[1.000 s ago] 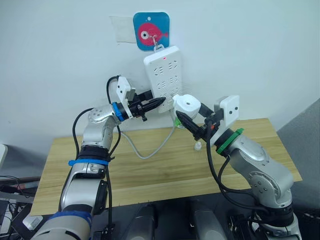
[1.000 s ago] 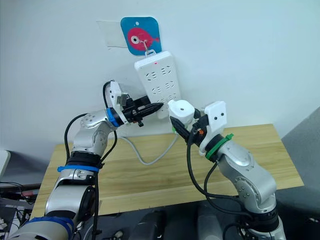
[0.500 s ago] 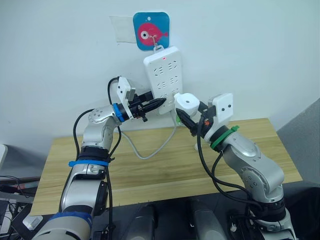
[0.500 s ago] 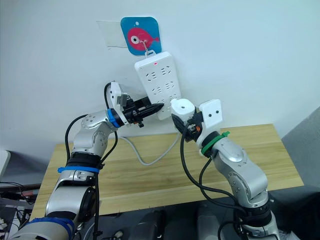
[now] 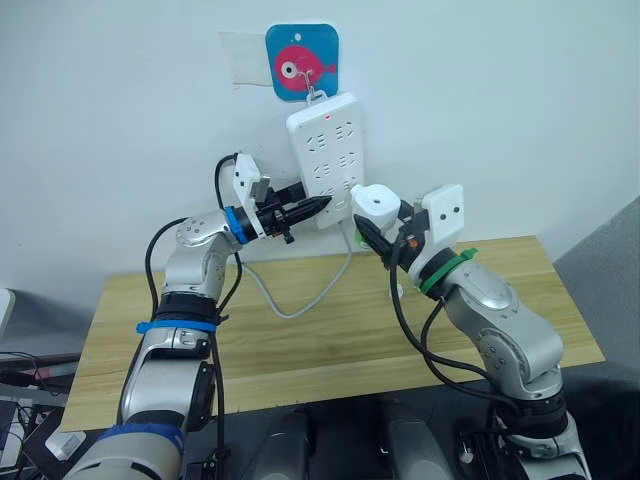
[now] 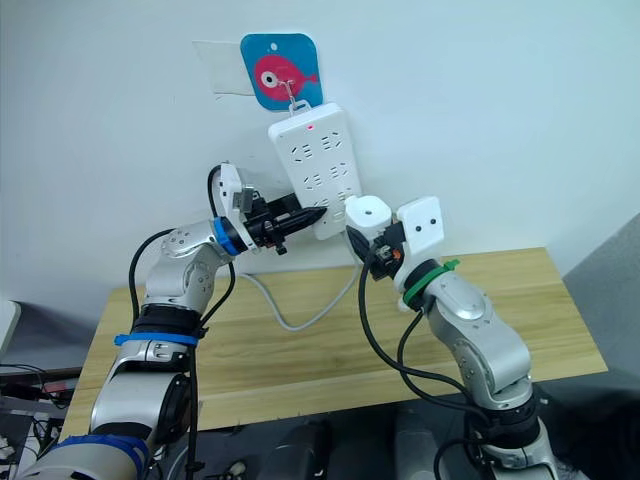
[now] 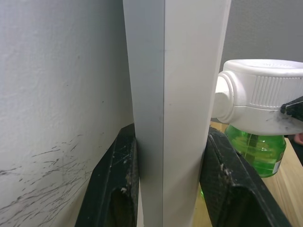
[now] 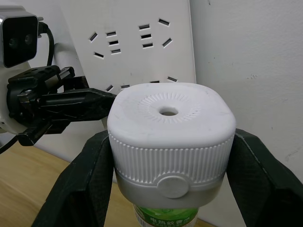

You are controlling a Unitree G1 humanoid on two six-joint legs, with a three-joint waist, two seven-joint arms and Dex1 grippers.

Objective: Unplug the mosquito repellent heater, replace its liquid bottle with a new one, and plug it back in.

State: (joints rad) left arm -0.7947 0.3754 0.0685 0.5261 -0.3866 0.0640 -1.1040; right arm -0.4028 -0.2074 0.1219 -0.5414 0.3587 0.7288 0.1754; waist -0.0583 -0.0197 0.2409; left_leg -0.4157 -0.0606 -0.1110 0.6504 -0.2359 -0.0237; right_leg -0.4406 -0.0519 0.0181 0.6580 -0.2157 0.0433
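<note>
The small white rounded plastic mosquito repellent heater (image 8: 171, 125), with a ribbed collar, a round vent hole on top and a green liquid bottle (image 7: 255, 150) underneath, is sitting clamped between the right gripper's (image 8: 170, 177) black fingers, just beside the lower right edge of the long white wall-hung power strip (image 5: 328, 152). The left gripper (image 7: 170, 189) is pinching that strip's lower edge from both sides.

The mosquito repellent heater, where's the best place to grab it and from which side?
Grip the mosquito repellent heater across its ribbed white band, from the side facing away from the power strip. The right tool already clamps it there, leaving the top vent and green bottle below clear.
</note>
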